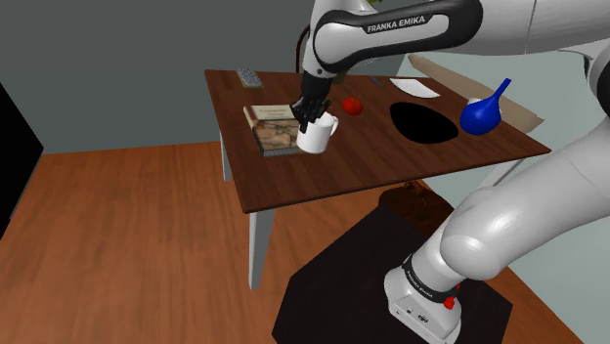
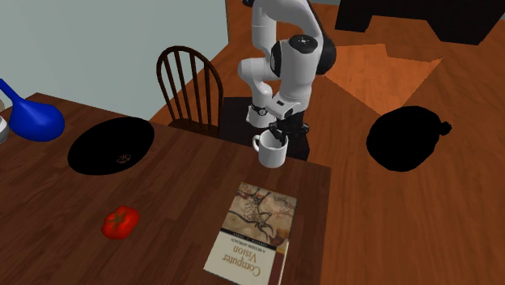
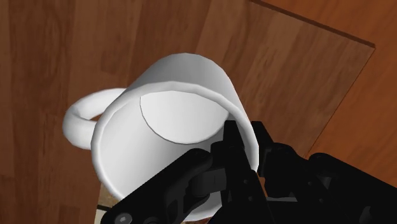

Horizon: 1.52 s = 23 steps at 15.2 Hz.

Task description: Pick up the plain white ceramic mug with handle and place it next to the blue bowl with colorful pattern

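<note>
**Mug clasped by its wall, well apart from the bowl**

Shoulder view: the white mug (image 1: pixel 317 137) is at the corner of the book (image 1: pixel 272 127), on the half of the table (image 1: pixel 323 186) toward this view's left. Its handle points to the tomato (image 1: pixel 352 106). The gripper (image 1: pixel 311 119) comes down from above into the mouth of the mug. I judge that it takes the wall because the body is too wide for the jaws, and the rim gives two flat sides to press. The bowl (image 1: pixel 423 122), drawn here as a black oval, lies well apart beyond the tomato, near the blue vase (image 1: pixel 486 112).

Second exterior view: the mug (image 2: pixel 271 151) hangs under the gripper (image 2: pixel 279 136) near the table edge closest to the arm's stand, past the book (image 2: pixel 251 231). It seems a little off the wood, but I cannot be sure from this angle. The bowl (image 2: pixel 112 146) is toward the opposite side of the table, so I judge the carrying is not yet done.

Wrist view: the mug (image 3: pixel 159 127) is tilted, its mouth toward the camera. The gripper (image 3: pixel 240 149) is closed narrow on the wall, one finger (image 3: pixel 230 146) at the rim inside and the other outside. The grip is on the side opposite the handle.
</note>
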Each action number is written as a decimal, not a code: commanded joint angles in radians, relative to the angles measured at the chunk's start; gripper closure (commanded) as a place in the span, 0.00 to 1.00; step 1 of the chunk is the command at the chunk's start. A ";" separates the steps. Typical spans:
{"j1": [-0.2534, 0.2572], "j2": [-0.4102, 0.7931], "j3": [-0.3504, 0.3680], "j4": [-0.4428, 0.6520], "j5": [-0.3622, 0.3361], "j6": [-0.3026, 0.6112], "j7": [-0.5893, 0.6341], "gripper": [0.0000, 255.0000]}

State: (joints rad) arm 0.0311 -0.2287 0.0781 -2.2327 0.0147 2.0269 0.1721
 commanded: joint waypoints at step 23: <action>-0.108 -0.239 -0.188 -0.056 -0.064 -0.181 -0.263 1.00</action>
State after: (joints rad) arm -0.0654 -0.4551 -0.0899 -2.2840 -0.0402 1.8531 -0.0636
